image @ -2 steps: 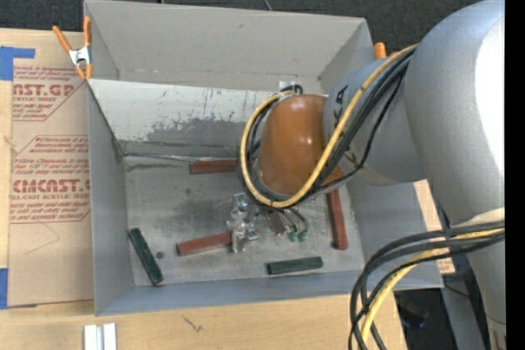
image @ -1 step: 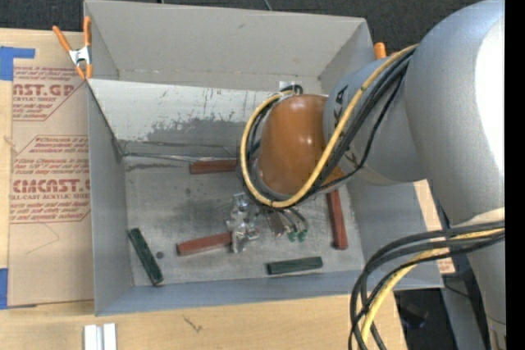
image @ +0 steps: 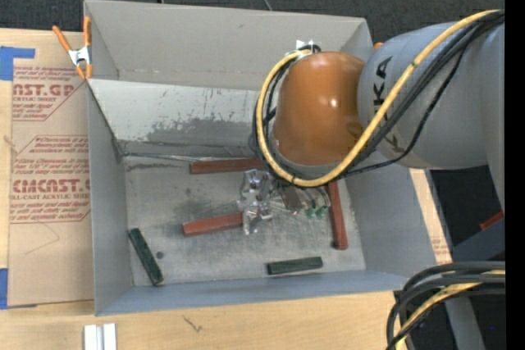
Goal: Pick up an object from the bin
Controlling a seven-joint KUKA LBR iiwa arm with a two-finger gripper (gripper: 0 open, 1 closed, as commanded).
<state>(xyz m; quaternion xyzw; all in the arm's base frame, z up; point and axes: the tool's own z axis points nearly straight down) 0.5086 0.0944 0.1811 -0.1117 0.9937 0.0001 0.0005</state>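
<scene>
The gripper (image: 256, 207) is seen low at the right end of a red-brown stick (image: 212, 225) mid-frame on the bin (image: 107, 176) floor; its grip cannot be told, and no lift is judged made.

The orange cover (image: 320, 106) is hiding the right end of the upper red-brown stick (image: 220, 167) and the top of the right-hand red-brown stick (image: 337, 224). A green thing (image: 315, 212) beside the gripper (image: 256, 213) is looking too small to identify.
</scene>
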